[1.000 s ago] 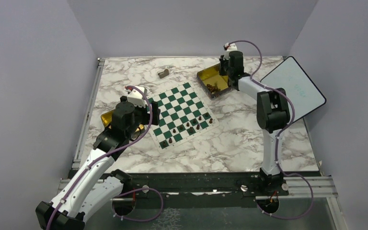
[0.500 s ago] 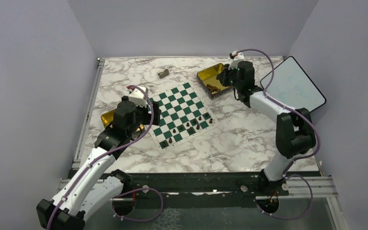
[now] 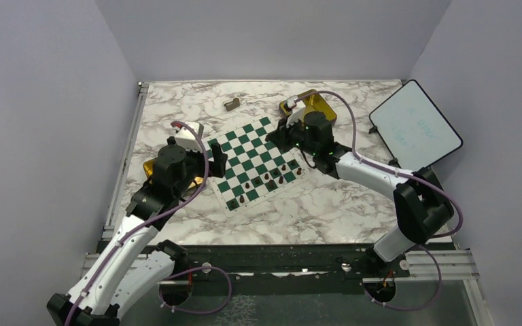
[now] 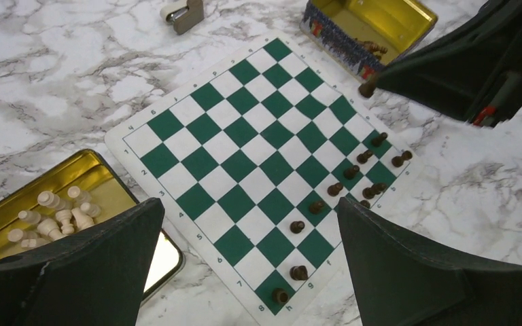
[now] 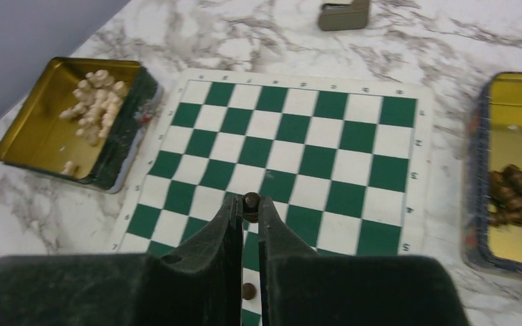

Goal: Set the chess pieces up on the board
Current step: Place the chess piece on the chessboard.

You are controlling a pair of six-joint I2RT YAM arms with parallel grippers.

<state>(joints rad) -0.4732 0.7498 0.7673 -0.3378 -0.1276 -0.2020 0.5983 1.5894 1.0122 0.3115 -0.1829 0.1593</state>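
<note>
The green and white board [image 3: 254,163] lies mid-table, also in the left wrist view [image 4: 245,170] and the right wrist view [image 5: 292,149]. Several dark brown chess pieces [image 3: 272,178] stand along its near edge [image 4: 326,204]. My right gripper [image 5: 250,204] is shut on one dark brown chess piece [image 5: 250,203] and holds it above the board; in the top view it hovers at the board's far right corner [image 3: 287,136]. More dark pieces lie in a gold tin [image 5: 516,197]. My left gripper [image 4: 245,272] is open and empty above the board's left edge.
A gold tin of pale pieces [image 5: 81,115] sits left of the board [image 4: 54,204]. The gold tin at the back right [image 3: 309,109] holds dark pieces. A grey-tan block [image 3: 232,104] lies behind the board. A white panel [image 3: 414,125] leans at right.
My right gripper has swung from the back right tin leftward and nearer, over the board, with a dark piece in it. My left arm has shifted slightly.
</note>
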